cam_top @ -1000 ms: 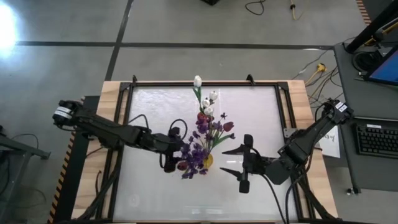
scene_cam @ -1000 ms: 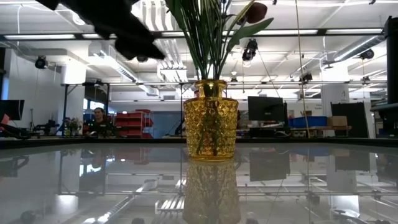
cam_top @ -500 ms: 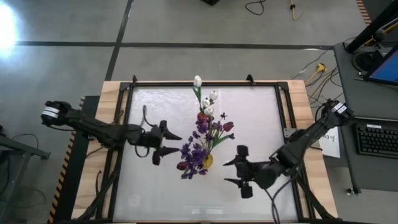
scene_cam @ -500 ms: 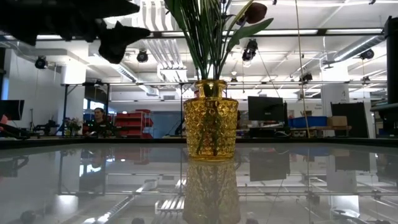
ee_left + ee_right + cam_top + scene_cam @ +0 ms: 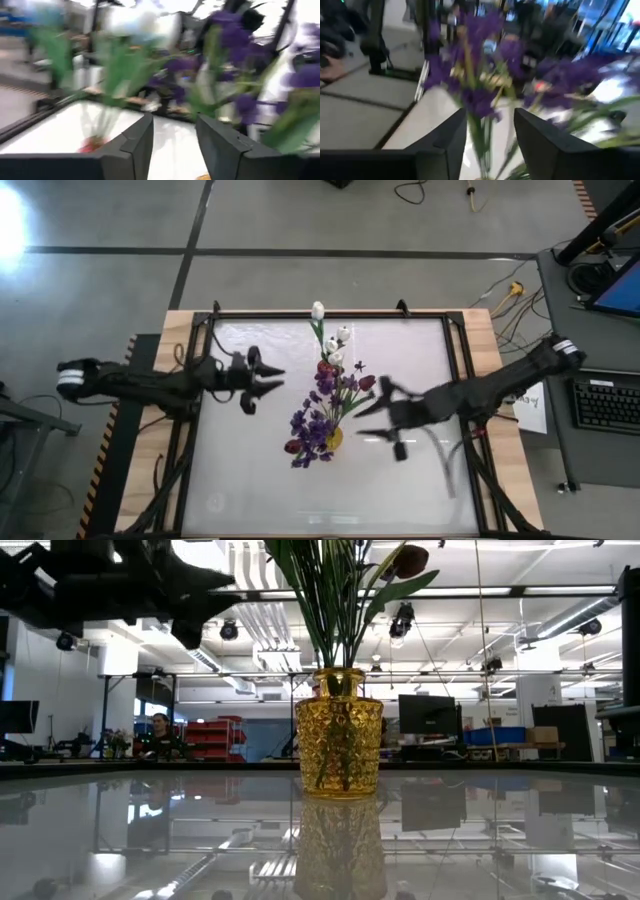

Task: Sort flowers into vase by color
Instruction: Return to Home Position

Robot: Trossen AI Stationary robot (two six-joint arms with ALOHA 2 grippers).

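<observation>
Now I see flowers standing bunched in gold vase, middle of table. Left gripper left of bouquet, fingers spread, empty. Right gripper just right of it, fingers apart, empty.

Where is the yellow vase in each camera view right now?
High view: yellow vase near the middle of the table, mostly hidden under the flowers.
Low view: centre, standing on the table.
Left wrist view: not clearly visible.
Right wrist view: not clearly visible.
Shared landmark: the flowers, seen in all four.
</observation>
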